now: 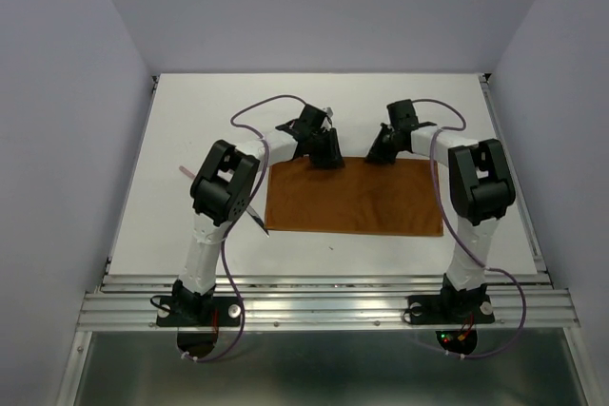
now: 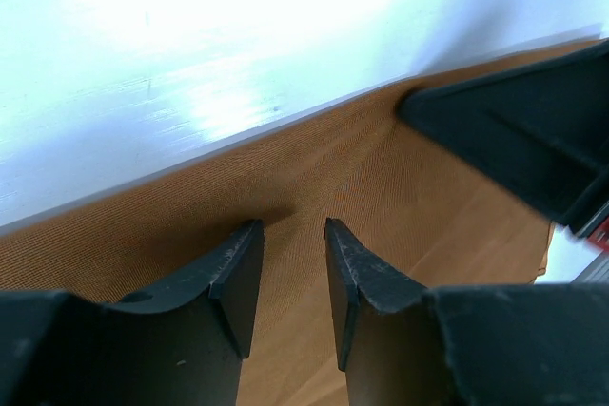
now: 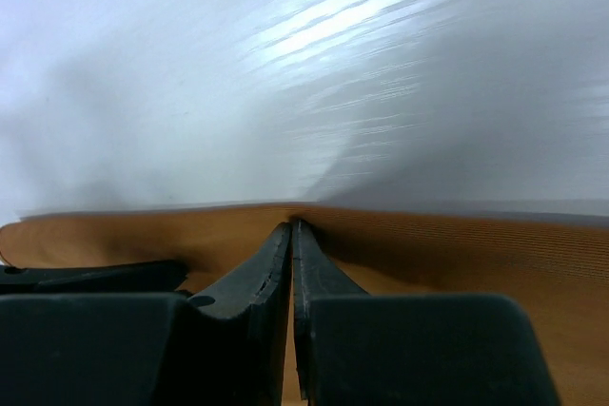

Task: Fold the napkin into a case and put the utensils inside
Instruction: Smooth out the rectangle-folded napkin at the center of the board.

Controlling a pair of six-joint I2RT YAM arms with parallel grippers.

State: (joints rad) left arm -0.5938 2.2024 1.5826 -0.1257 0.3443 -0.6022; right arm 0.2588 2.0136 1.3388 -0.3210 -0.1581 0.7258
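The rust-orange napkin (image 1: 354, 195) lies flat on the white table as a wide rectangle. My left gripper (image 1: 326, 154) is over its far edge at the left, jaws open with a narrow gap just above the cloth (image 2: 314, 178), holding nothing. My right gripper (image 1: 381, 153) is at the far edge further right, its fingers (image 3: 271, 259) pressed together on the cloth edge (image 3: 457, 235), which rises slightly at the tips. A dark pointed utensil end (image 1: 258, 225) shows by the napkin's left edge under my left arm. A thin pale piece (image 1: 185, 171) lies further left.
The right gripper's black finger (image 2: 519, 135) shows in the left wrist view, close beside my left one. Grey walls enclose the table on three sides. Purple cables (image 1: 249, 111) loop over both arms. An aluminium rail (image 1: 324, 306) runs along the near edge.
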